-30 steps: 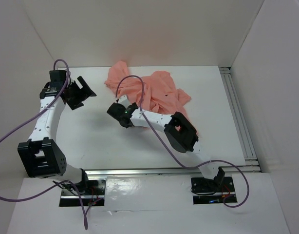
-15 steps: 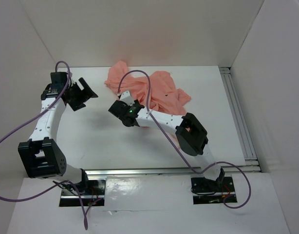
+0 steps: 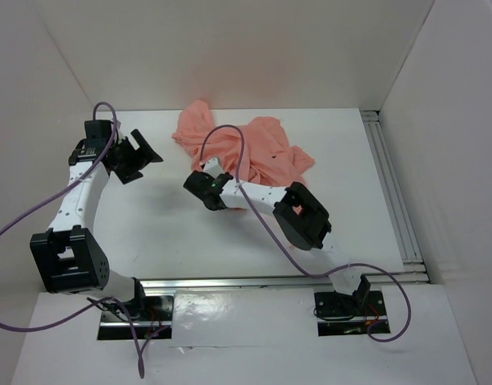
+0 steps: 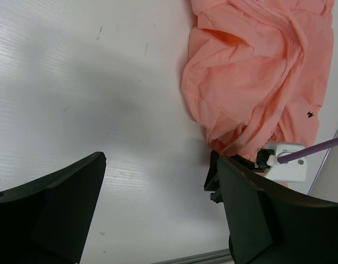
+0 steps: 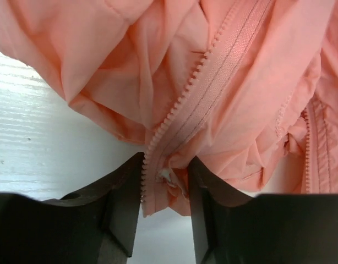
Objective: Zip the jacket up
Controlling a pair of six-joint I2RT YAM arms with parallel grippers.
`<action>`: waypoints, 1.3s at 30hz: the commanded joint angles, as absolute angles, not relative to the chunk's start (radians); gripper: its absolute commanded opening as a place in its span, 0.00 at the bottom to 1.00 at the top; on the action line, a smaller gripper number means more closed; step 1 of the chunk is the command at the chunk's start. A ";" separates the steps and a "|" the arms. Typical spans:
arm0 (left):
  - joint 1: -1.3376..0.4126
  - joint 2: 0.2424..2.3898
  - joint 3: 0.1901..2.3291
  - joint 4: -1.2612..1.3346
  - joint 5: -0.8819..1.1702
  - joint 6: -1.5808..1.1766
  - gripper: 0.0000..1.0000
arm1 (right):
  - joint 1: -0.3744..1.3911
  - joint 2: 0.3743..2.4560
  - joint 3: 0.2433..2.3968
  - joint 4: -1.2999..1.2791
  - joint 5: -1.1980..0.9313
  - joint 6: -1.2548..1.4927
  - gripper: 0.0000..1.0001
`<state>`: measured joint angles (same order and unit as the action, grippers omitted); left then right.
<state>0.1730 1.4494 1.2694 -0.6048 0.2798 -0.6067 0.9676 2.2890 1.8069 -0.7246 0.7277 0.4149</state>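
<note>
The salmon-pink jacket (image 3: 258, 152) lies crumpled at the back middle of the table. My right gripper (image 3: 207, 191) is at its near left edge. In the right wrist view the gripper (image 5: 164, 187) is closing on the jacket (image 5: 240, 93) at the lower end of a zipper band, with a small pale piece (image 5: 168, 176) between the jaws. My left gripper (image 3: 142, 158) is open and empty, above bare table left of the jacket. In the left wrist view the gripper (image 4: 158, 209) faces the jacket (image 4: 251, 71) at upper right.
White walls stand close at the back and on both sides of the table (image 3: 150, 224). A metal rail (image 3: 390, 184) runs along the right edge. Purple cables loop over both arms. The right arm's wrist (image 4: 284, 162) shows beside the jacket in the left wrist view.
The right arm's elbow swung out to the right and came back, while its gripper stayed at the jacket's near left edge. The left gripper barely moved.
</note>
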 commanded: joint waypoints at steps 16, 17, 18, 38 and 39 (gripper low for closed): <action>0.058 1.483 1.172 -0.480 0.350 -0.675 0.89 | 0.917 2.008 1.612 -0.666 0.618 0.437 0.00; 0.043 1.509 1.161 -0.470 0.339 -0.675 0.89 | 0.917 2.008 1.612 -0.655 0.603 0.437 0.00; 0.010 1.520 1.161 -0.456 0.339 -0.692 0.89 | 0.907 1.985 1.597 -0.655 0.579 0.437 0.00; -0.229 1.996 1.449 -0.270 0.235 -0.795 0.86 | 0.624 1.733 1.793 -0.635 -0.043 0.373 0.00; -0.229 2.011 1.468 -0.270 0.235 -0.795 0.78 | 0.615 1.733 1.825 -0.635 -0.060 0.373 0.00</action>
<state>-0.2298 1.9770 1.3983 -0.3111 0.2455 -0.7761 0.6369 1.7607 1.7084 -0.6617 0.0650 0.3916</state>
